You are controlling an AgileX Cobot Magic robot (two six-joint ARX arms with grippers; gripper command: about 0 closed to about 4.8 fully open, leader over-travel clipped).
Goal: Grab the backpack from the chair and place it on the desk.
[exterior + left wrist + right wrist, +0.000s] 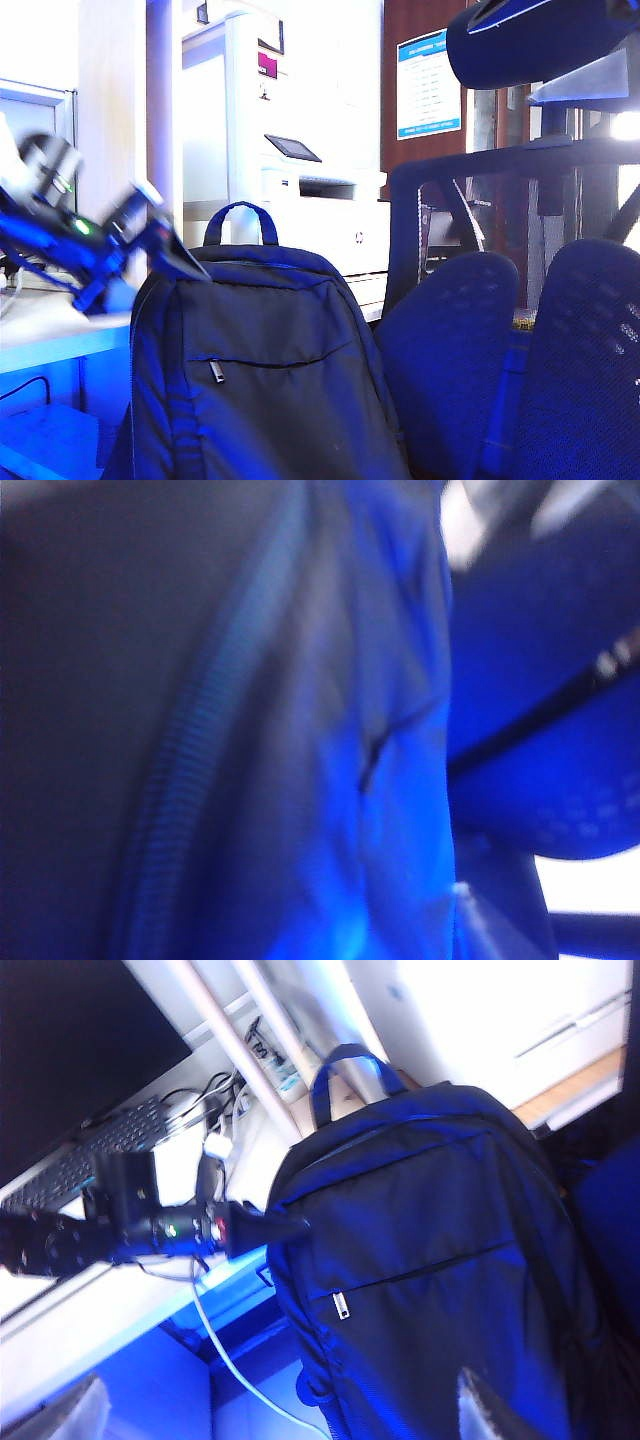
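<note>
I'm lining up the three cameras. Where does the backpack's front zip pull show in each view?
Exterior view: zip pull, lower left on the backpack.
Left wrist view: too blurred to tell.
Right wrist view: zip pull, low centre.
Shared landmark: the looped top handle.

Pretty clearly an office I'm working in. Behind the backpack there's a printer (320, 215) and wall notice (429, 84). Keyboard (95, 1155) beside it, mesh chair (500, 340) opposite.

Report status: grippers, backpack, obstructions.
Left gripper open at backpack upper corner. Right gripper open, short of it. Backpack upright on chair, ungrasped. Nothing blocking.
</note>
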